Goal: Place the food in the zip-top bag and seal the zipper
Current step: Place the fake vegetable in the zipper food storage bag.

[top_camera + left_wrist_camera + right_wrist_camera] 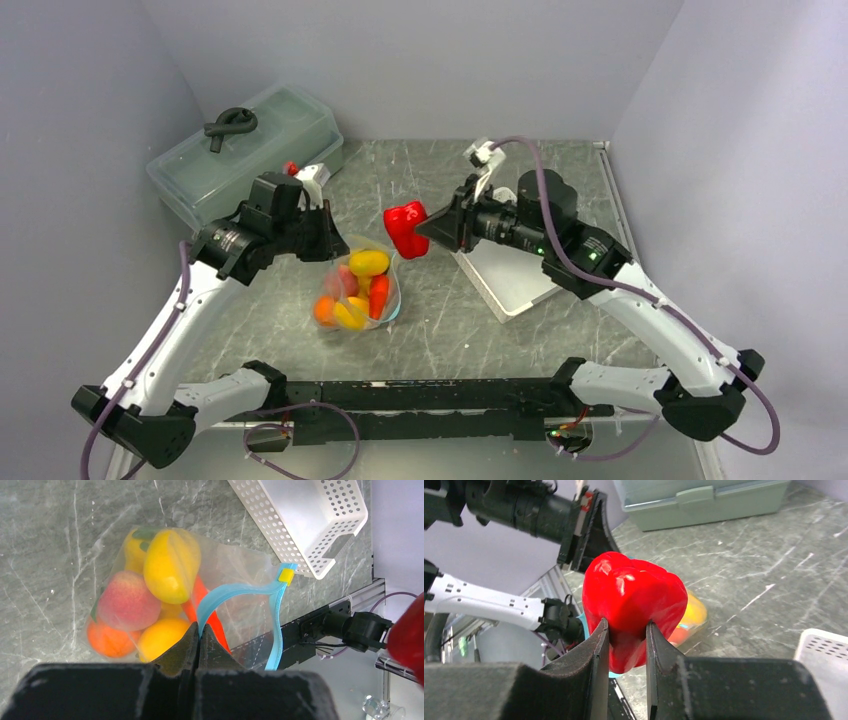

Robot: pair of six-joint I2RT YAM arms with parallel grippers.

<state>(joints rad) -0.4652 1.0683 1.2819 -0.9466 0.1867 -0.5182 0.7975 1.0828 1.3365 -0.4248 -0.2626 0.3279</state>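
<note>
— Down at the middle of the top view, see what?
— Clear zip-top bag (358, 292), lying on the table (440, 330). Already stuffed with food (171, 565): yellow bits, a peach (128, 600), an orange (107, 640), a carrot (217, 627).
— And the left fingers (199, 637)?
— Squeezed tight on the blue zipper (240, 589), lifting one side so the mouth gapes open.
— And just up and right of the bag?
— Shiny red pepper (405, 228), up in the air, pinched between the right fingers (432, 230). Not inside yet.
— So how far along?
— Nearly done with the filling, probably. Left to do: drop the pepper in, then press the zipper shut all the way along.
</note>
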